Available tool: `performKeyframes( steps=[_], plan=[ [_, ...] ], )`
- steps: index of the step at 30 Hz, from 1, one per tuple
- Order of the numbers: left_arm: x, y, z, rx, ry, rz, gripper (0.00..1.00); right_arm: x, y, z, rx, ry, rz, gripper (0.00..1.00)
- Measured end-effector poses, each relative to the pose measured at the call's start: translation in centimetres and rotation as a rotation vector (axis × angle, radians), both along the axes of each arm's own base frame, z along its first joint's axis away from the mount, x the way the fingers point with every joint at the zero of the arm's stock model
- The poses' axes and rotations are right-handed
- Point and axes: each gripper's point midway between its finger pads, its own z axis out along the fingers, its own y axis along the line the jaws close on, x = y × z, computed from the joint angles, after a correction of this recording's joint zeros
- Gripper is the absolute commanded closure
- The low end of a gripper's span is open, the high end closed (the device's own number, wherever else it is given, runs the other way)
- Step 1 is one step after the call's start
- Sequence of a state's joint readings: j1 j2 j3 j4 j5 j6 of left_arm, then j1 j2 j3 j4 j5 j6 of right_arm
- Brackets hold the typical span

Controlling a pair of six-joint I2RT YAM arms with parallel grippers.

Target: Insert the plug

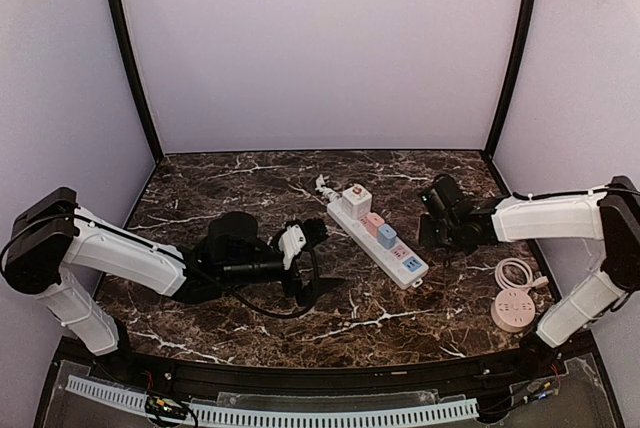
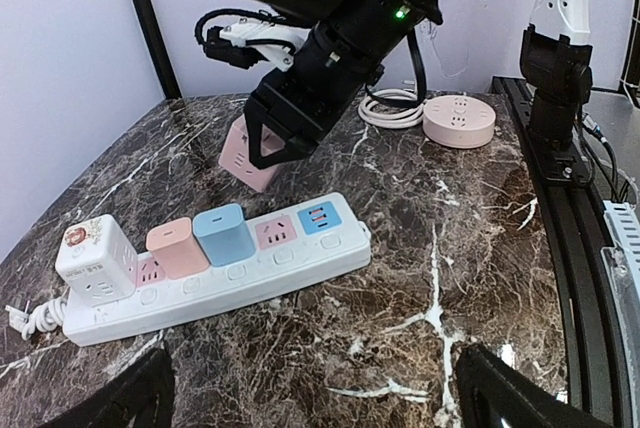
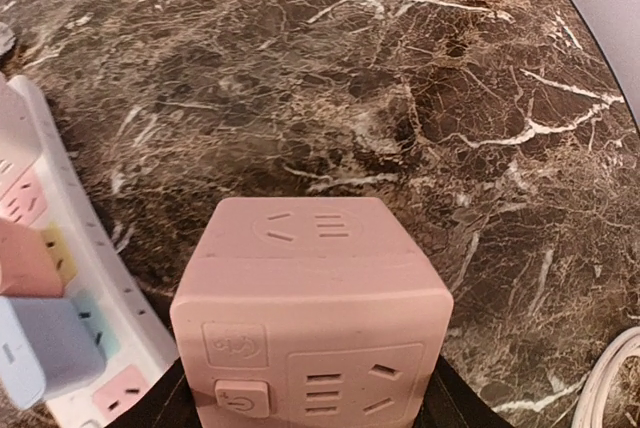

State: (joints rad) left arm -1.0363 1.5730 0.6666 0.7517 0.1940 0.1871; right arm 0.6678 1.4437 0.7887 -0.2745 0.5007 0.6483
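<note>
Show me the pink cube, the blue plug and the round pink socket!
pink cube (image 3: 312, 333): right wrist view, on its near face.
blue plug (image 2: 225, 235): left wrist view, on its side face.
round pink socket (image 2: 458, 120): left wrist view, on its top.

pink cube (image 3: 310, 318): in the right wrist view its lower part runs off the bottom edge; from above we cannot make it out, as the right gripper (image 1: 432, 218) covers it.
prongs: hidden from us in all 3 views.
right gripper's fingers (image 3: 450, 410): only dark slivers show beside the cube.
power strip (image 3: 70, 288): cut off by the left edge and blurred up close.
left gripper (image 2: 315, 403): we see only 2 finger ends at the bottom edge.
white cable (image 3: 620, 378): a corner loop, the rest out of frame.
</note>
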Motion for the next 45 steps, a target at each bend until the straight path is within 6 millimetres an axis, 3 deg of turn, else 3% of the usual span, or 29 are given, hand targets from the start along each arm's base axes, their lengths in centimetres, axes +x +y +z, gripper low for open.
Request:
performKeyframes(
  steps=[6, 9, 13, 21, 31, 37, 45],
  plan=[
    [0.1, 0.0, 0.0, 0.003, -0.009, 0.005, 0.02, 2.1, -1.1, -2.8, -0.099, 0.02, -0.071, 0.99],
    [0.2, 0.1, 0.0, 0.005, -0.014, 0.01, 0.02, 2.4, -1.2, -2.8, -0.105, 0.013, -0.081, 0.82],
    [0.4, 0.1, 0.0, 0.008, -0.019, 0.018, 0.02, 2.3, -1.1, -2.8, -0.098, 0.015, -0.084, 0.45],
    [0.5, 0.3, -0.1, 0.012, -0.024, 0.026, 0.02, 1.6, -0.5, -2.5, -0.043, 0.053, -0.054, 0.02],
    [0.4, 0.8, 0.2, 0.01, -0.04, 0.036, 0.02, -0.8, -1.4, 0.7, 0.027, 0.069, -0.074, 0.02],
    [0.3, 0.9, 1.3, -0.011, -0.054, 0.037, 0.02, -4.1, -4.9, 1.3, 0.029, 0.166, -0.278, 0.01],
    [0.2, 1.2, 1.1, -0.001, -0.052, 0.037, 0.01, -7.7, -11.5, 0.8, 0.016, 0.276, -0.597, 0.01]
  ],
)
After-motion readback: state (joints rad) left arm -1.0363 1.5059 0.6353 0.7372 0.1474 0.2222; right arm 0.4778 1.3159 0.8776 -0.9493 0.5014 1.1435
